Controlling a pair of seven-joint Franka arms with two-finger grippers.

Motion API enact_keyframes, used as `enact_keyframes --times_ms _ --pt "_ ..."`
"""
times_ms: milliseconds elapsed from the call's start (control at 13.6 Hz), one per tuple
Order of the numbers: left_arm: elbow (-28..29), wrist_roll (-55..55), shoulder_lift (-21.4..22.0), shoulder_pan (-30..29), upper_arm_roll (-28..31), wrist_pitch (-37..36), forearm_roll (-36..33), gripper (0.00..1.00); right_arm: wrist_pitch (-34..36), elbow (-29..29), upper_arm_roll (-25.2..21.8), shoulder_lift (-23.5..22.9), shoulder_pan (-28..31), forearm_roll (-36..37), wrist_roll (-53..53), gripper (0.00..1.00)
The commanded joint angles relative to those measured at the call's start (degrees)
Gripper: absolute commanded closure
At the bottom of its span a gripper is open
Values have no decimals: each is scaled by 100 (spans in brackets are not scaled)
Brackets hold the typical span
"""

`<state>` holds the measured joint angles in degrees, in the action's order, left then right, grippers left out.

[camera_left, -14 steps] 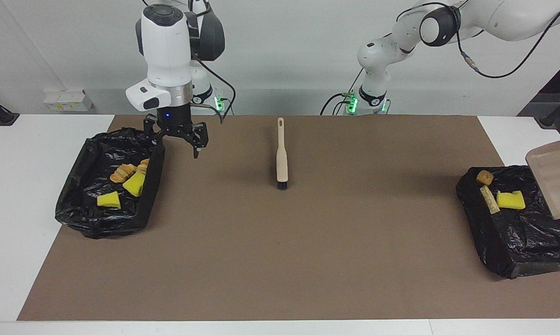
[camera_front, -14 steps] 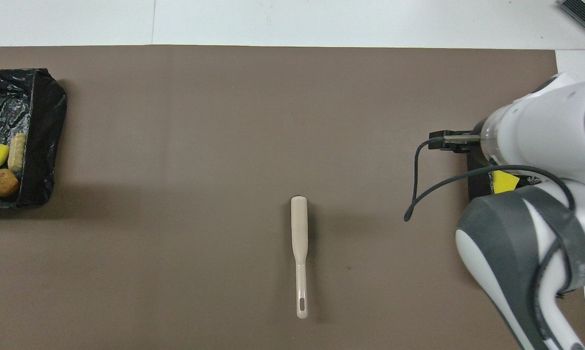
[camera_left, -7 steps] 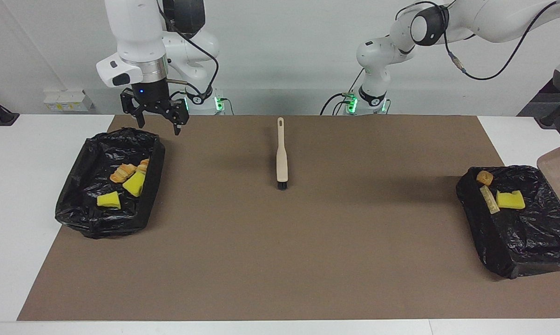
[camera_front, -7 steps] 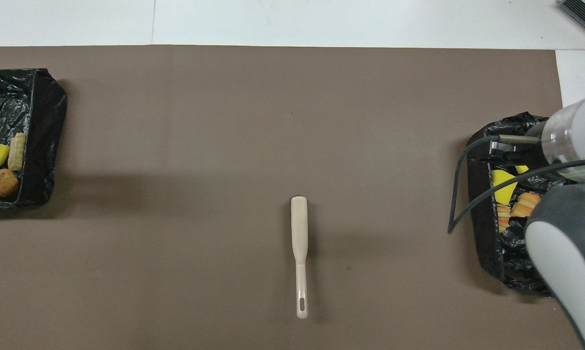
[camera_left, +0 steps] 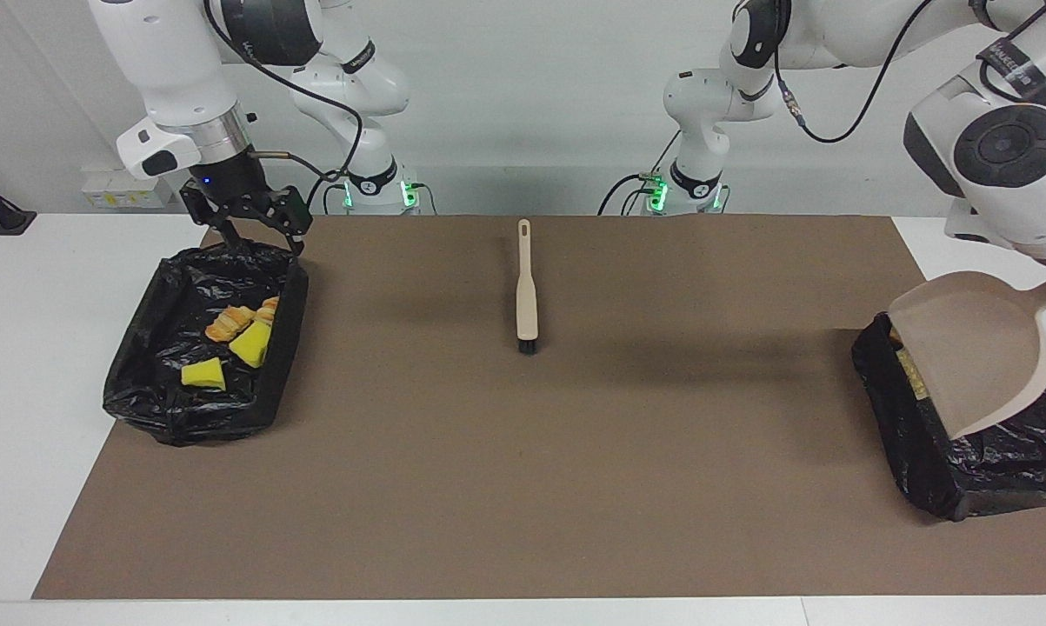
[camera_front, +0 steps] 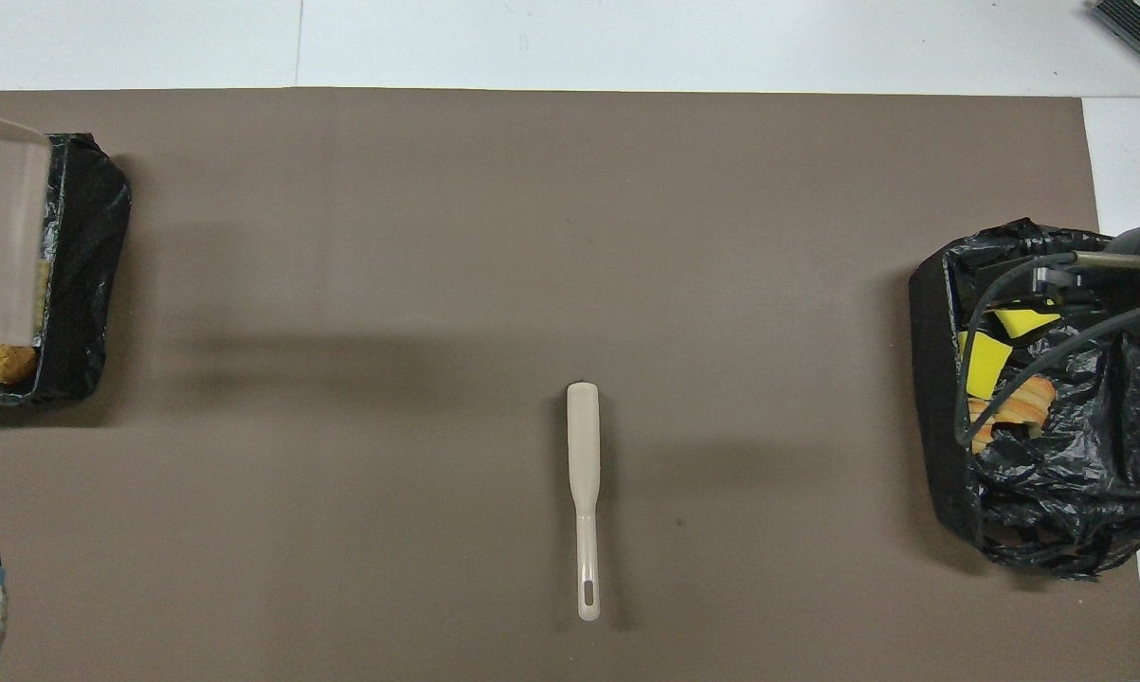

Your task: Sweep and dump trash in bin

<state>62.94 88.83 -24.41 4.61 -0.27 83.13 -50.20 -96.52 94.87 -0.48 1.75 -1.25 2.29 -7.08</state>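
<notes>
Two yellow sponge chunks and croissant bits lie in the black-lined bin at the right arm's end. My right gripper is open and empty over that bin's edge nearest the robots. A beige dustpan hangs tilted over the second black-lined bin at the left arm's end. Its handle runs out of view, and my left gripper is out of view. Under the pan a tan stick and a brown bit show; the rest is hidden.
A beige hand brush lies on the brown mat midway between the bins, handle toward the robots; it also shows in the overhead view. White table borders the mat at both ends.
My right gripper has risen and moved from beside its bin to over the bin's edge nearest the robots. The dustpan has swung in over the other bin, covering the yellow chunk.
</notes>
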Motion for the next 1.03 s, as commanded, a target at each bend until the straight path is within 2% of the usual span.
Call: enact_keyframes --times_ms 0,147,368,589,737,958 --pt "981 -505 655 180 53 -8 859 100 -17 -56 30 -70 82 376 330 0" --pt "1491 -683 936 172 53 71 1781 100 107 -30 39 -34 73 570 365 0" --pt "2369 -666 1420 101 53 395 2952 100 98 13 30 -17 195 107 347 0" --pt "3257 -622 1806 84 53 852 3708 100 98 49 30 1 284 -36 312 0" --pt "3811 -595 2053 75 53 1186 3974 100 98 58 39 1 275 -36 312 0" --pt "4471 -586 2124 127 53 1835 4579 100 107 75 39 10 284 -45 312 0"
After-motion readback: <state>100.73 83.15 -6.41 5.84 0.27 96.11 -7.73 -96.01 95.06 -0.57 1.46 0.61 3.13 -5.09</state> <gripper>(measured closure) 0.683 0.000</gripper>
